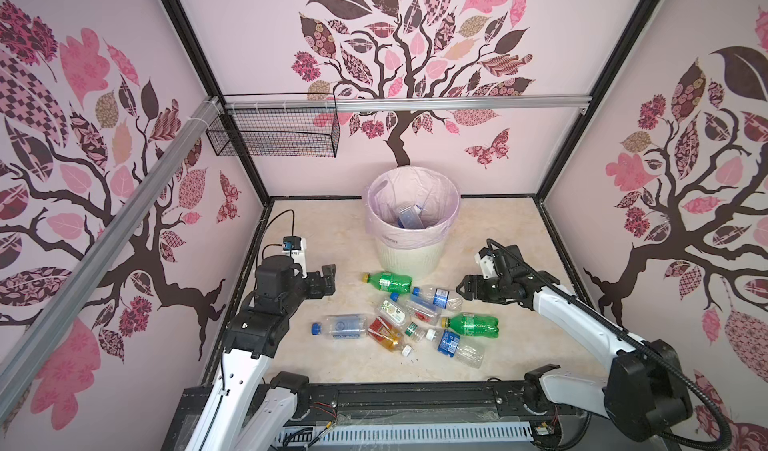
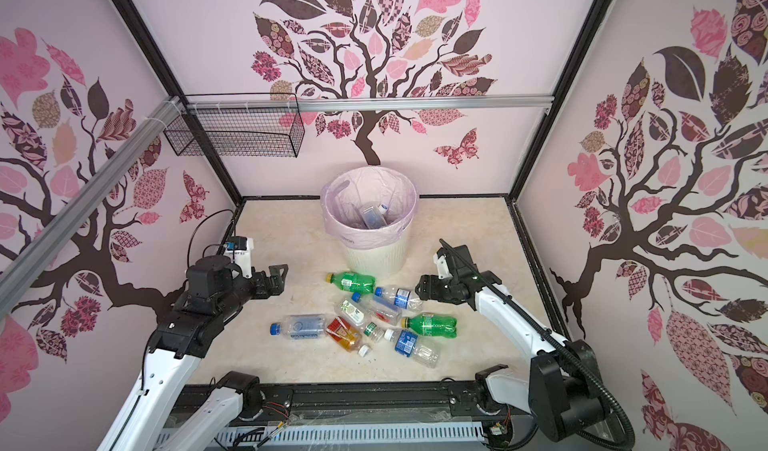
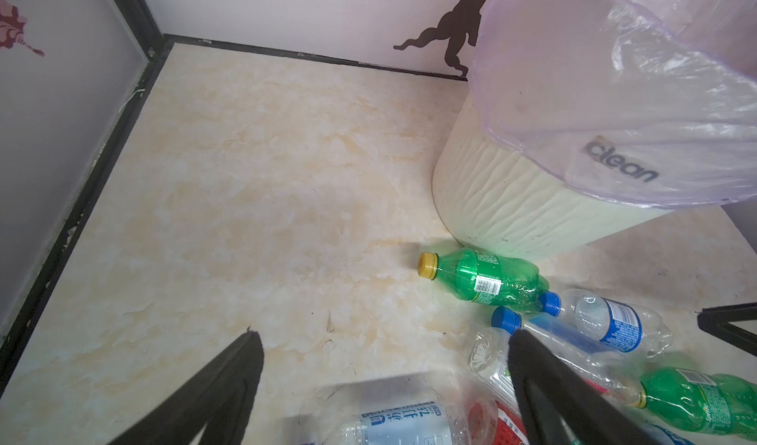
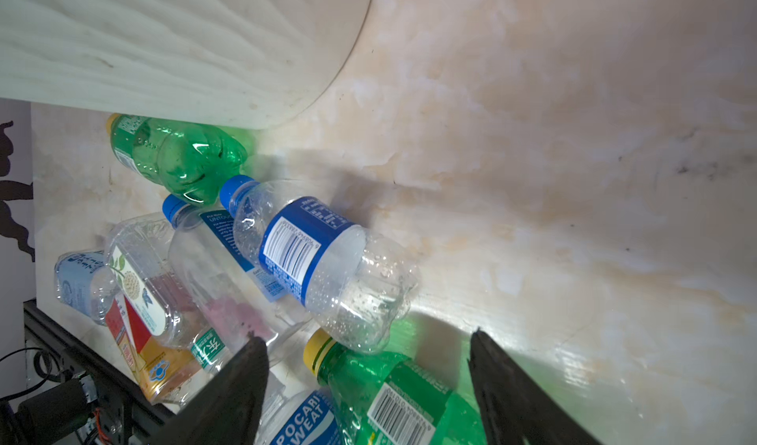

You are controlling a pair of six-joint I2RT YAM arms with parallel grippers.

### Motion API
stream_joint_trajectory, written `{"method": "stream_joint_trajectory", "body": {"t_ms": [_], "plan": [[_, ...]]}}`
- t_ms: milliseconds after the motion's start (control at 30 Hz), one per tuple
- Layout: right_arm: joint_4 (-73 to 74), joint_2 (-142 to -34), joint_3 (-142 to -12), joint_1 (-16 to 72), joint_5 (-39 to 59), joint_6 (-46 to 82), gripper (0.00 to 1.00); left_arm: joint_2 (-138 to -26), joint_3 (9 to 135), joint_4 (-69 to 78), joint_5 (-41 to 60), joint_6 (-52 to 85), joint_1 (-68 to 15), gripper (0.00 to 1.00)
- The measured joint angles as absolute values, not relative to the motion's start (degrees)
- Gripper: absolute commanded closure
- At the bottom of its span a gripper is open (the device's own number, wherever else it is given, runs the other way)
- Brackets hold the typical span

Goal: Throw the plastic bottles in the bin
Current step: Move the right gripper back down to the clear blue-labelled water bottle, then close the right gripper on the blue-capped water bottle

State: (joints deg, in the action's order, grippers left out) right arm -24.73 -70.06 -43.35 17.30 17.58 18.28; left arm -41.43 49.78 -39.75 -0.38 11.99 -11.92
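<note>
The cream ribbed bin (image 1: 405,258) (image 2: 372,258) with its pink bag stands at the back middle, and a clear bottle (image 1: 409,216) lies inside it. Several plastic bottles lie in a pile in front of it. They include a green one (image 1: 388,282) (image 3: 487,277) against the bin's base, a clear blue-labelled one (image 1: 438,297) (image 4: 319,258), a second green one (image 1: 471,325) (image 4: 393,393), and an amber one with a red label (image 1: 384,334). My left gripper (image 1: 330,276) (image 3: 383,336) hangs open to the left of the pile, holding nothing. My right gripper (image 1: 465,289) (image 4: 367,336) stands open just right of the clear blue-labelled bottle.
A black wire mesh basket (image 1: 274,131) hangs on the rail at the back left. Patterned walls close in three sides. A black frame rail (image 1: 415,390) runs along the front edge. A large clear bottle with a blue cap (image 1: 343,326) lies nearest my left arm.
</note>
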Motion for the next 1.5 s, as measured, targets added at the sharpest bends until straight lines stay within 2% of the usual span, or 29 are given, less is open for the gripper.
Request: {"method": "stream_joint_trajectory", "body": {"t_ms": [167,367,600,1000,1233,1500], "plan": [[-19.3,-70.8,-43.0,17.7,19.7,15.9,0.15,-41.0,49.4,-39.6,-0.4,12.3,-11.9,0.03],[-18.9,-76.8,-44.3,19.8,22.4,11.0,0.12,-41.2,49.4,-39.5,0.1,12.2,-11.9,0.03],[-20.5,-80.9,-46.1,24.0,20.6,4.7,0.12,-41.4,49.4,-39.9,0.1,11.8,-11.9,0.03],[-21.5,-89.9,-52.0,25.6,19.4,-1.0,0.12,-40.7,49.4,-40.1,0.0,10.9,-11.9,0.03],[-21.7,-93.5,-52.2,29.2,17.9,-1.0,0.20,-40.4,49.4,-40.8,-0.5,10.3,-11.9,0.03],[-21.6,-95.5,-52.9,29.1,11.1,3.4,0.37,-40.4,49.4,-41.3,-1.0,9.9,-11.9,0.03]]}}
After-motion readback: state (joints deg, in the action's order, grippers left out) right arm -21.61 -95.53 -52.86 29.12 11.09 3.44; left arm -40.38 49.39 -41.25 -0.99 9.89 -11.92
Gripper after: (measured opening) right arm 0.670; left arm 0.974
